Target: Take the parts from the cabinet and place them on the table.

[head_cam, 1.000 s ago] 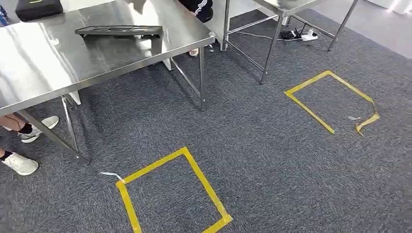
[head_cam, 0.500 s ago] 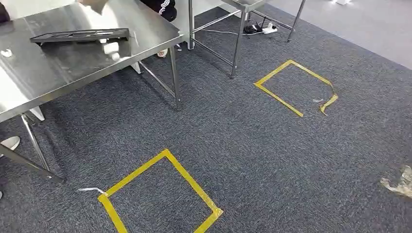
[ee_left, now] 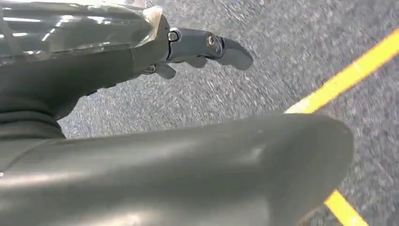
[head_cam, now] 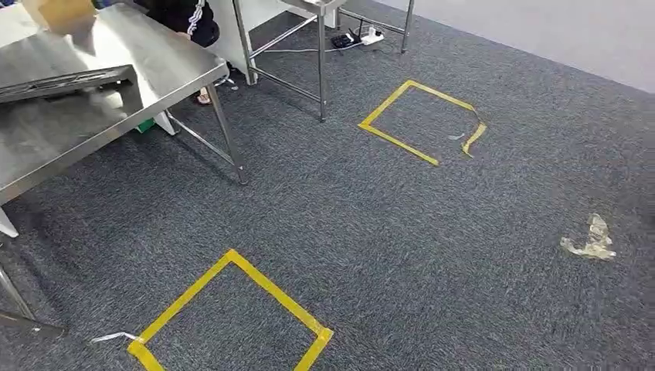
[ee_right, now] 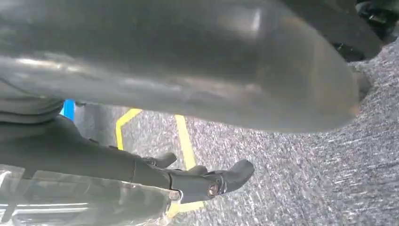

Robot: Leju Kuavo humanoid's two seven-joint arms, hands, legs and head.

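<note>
The steel table stands at the upper left of the head view, with a flat black tray on it and a brown box at its far edge. No cabinet or loose part can be made out. My left hand hangs over the grey carpet with its fingers stretched out and nothing in it. My right hand hangs the same way, fingers apart and empty, near a yellow tape line.
A person in dark clothes stands behind the table. A second steel table's legs and a power strip are at the back. Two yellow tape squares mark the carpet. Crumpled tape lies at the right.
The camera has swung to the right: the table and both tape squares have slid left in the picture, and the crumpled tape has come further into view.
</note>
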